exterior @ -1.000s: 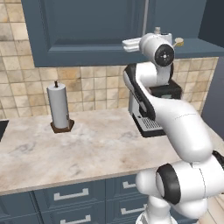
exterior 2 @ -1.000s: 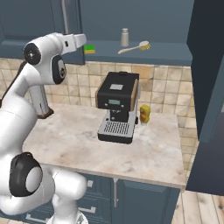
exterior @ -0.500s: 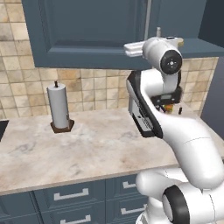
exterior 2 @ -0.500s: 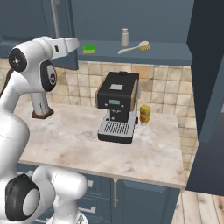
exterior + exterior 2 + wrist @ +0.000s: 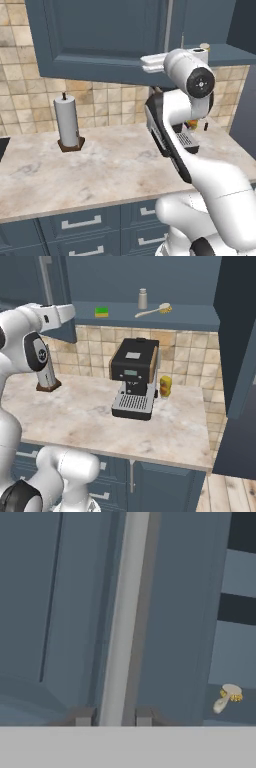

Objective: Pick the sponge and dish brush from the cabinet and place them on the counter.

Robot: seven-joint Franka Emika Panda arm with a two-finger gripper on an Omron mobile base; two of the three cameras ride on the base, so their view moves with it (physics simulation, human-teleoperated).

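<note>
The cabinet [image 5: 200, 286] door has swung wider over the last second, the gripper [image 5: 113, 717] set narrow astride its bar handle [image 5: 120, 612], pressure indeterminate; the sponge [image 5: 102, 312] and dish brush [image 5: 152, 310] lie exposed on the cabinet's shelf, ready for picking.

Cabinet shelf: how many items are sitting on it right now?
3, all in the right base view: the sponge at the left, a small grey shaker further right, and the dish brush lying beside it. Others may be hidden behind the doors.

Cabinet shelf [image 5: 200, 318] with sponge [image 5: 102, 312], dish brush [image 5: 152, 310], perhaps a shaker [image 5: 143, 299].
</note>
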